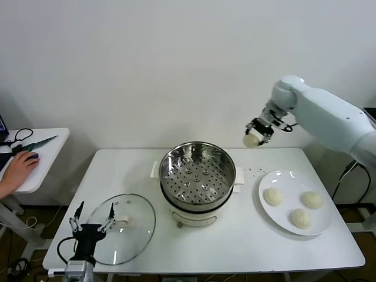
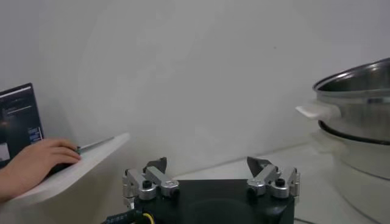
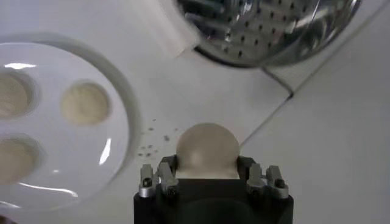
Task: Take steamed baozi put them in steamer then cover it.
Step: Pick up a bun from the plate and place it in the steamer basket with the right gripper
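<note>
The steel steamer (image 1: 197, 172) sits in its white cooker base mid-table, empty and uncovered; it also shows in the right wrist view (image 3: 274, 30). My right gripper (image 1: 254, 138) is shut on one baozi (image 3: 207, 151) and holds it in the air, behind and to the right of the steamer. Three baozi (image 1: 272, 196) (image 1: 312, 200) (image 1: 301, 218) lie on the white plate (image 1: 276, 178). The glass cover (image 1: 132, 229) lies flat on the table at front left. My left gripper (image 1: 92, 215) is open, raised at the cover's left edge.
A small side table (image 1: 41, 154) stands at far left with scissors (image 1: 29, 143) and a person's hand (image 1: 17, 169) on it. Small dark specks (image 1: 255, 171) lie on the table between steamer and plate.
</note>
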Controlling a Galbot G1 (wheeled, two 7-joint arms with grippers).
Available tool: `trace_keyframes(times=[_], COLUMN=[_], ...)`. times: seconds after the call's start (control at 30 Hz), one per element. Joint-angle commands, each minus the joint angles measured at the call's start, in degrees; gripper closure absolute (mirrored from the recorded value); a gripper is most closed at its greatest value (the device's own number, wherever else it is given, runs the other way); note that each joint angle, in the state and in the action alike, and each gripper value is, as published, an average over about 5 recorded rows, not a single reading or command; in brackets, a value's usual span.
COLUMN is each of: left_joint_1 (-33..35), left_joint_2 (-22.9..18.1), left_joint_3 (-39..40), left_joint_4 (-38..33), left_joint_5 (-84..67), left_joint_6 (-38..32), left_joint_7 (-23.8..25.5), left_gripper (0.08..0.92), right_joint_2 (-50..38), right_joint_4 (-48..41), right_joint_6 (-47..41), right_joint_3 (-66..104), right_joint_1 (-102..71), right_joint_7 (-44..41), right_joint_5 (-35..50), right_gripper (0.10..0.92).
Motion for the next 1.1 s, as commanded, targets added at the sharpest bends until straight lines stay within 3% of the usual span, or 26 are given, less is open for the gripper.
trace_keyframes(times=[0.03,0.57,1.1], left_joint_1=[0.04,-0.41,-0.02], left_joint_2=[0.42,0.81,0.65], left_joint_3=[0.03,0.19,-0.09], left_joint_4=[-0.13,-0.42,0.40], left_joint_5=[0.09,0.85,0.69], left_joint_6=[0.19,0.71,0.45], left_joint_7=[0.04,0.05,-0.01], left_gripper=[0.177,0.177,0.177], right_joint_2=[11.93,18.21,18.69], right_joint_4=[5.10,2.92,-1.09], right_joint_6=[7.89,9.12,8.55], right_joint_3=[-3.37,-2.15,-3.29], right_joint_1=[3.82,-5.91,-8.06], right_joint_7=[1.35,2.27,2.57], right_joint_5=[-6.68,-15.02,-15.97], right_gripper=[0.381,0.372,0.352])
